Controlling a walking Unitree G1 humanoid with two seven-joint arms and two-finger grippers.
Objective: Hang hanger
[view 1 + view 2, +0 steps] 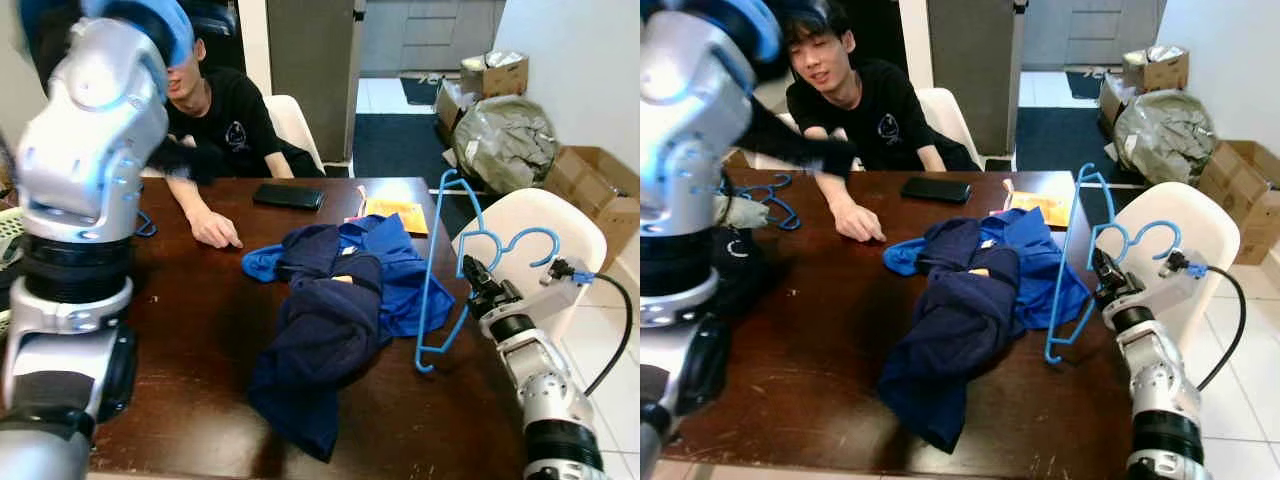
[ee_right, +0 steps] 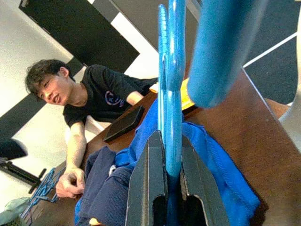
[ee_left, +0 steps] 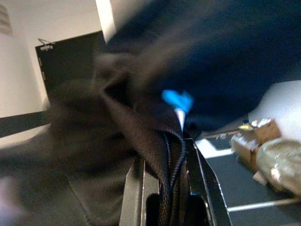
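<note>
My right gripper (image 1: 468, 272) is at the table's right edge, shut on a blue plastic hanger (image 1: 433, 262) and holding it upright, with its lower corner just above the tabletop. In the right wrist view the hanger (image 2: 171, 94) sits clamped between the two black fingers (image 2: 146, 179). My left arm is raised at the left. In its wrist view the left gripper (image 3: 164, 150) is shut on a dark zippered garment (image 3: 141, 117). A heap of navy and blue clothes (image 1: 335, 310) lies mid-table, beside the hanger.
A person sits at the far side with a hand (image 1: 215, 230) on the brown table (image 1: 200, 330). A phone (image 1: 288, 196) and an orange booklet (image 1: 397, 212) lie near the back. Another blue hanger (image 1: 770, 195) lies at the left. A white chair (image 1: 545, 235) stands right.
</note>
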